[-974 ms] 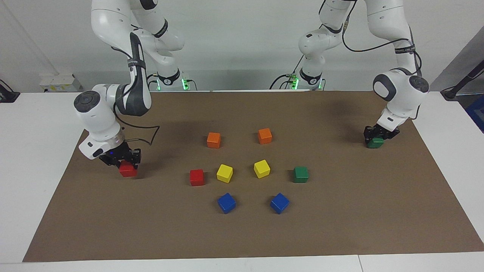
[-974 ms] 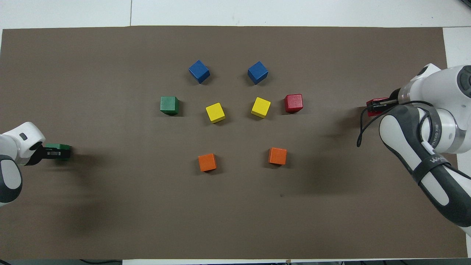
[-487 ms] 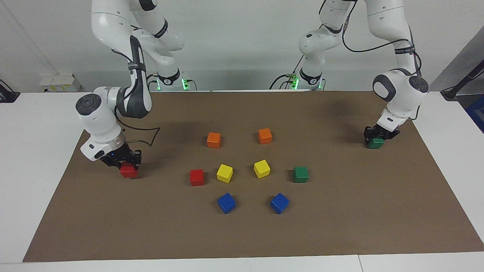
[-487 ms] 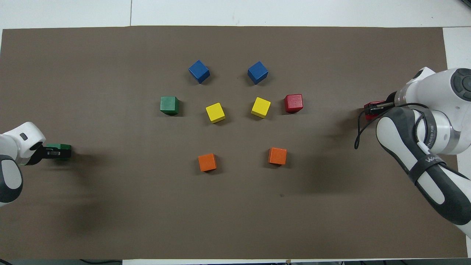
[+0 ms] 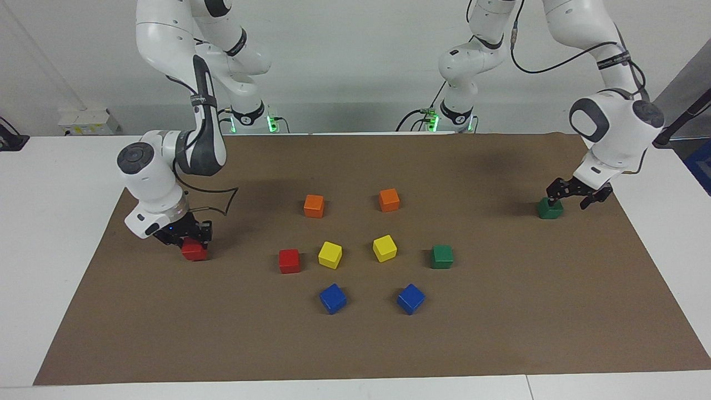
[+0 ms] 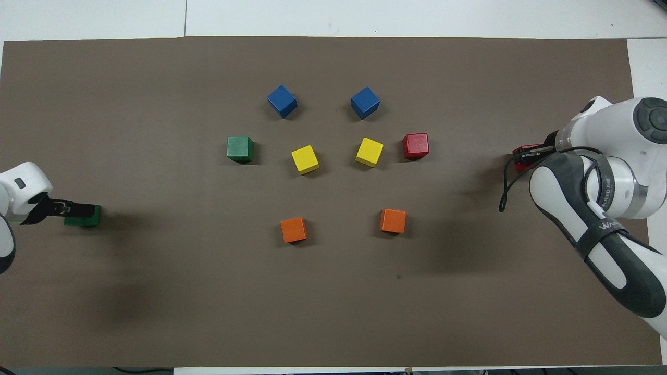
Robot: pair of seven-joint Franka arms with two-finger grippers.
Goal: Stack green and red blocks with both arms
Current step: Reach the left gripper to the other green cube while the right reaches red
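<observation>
1. I saw the left gripper [image 5: 571, 195] with its fingers spread wide, raised just above the outer green block [image 5: 550, 209], which sat on the brown mat [image 5: 355, 344] at the left arm's end of the table.
2. The right gripper [image 5: 186, 236] was pinching the outer red block [image 5: 194, 251] at the right arm's end of the mat; I could not tell whether that block touched the mat.
3. The second red block [image 5: 289, 260] lay in the middle group, just beside a yellow cube [image 5: 330, 255], toward the right arm's end.
4. The second green block [image 5: 442, 256] lay in the same row, near the other yellow cube [image 5: 384, 248], toward the left arm's end.
5. Two orange cubes [image 5: 314, 205] sat nearer to the robots than that row, two blue cubes [image 5: 333, 298] farther from them.
</observation>
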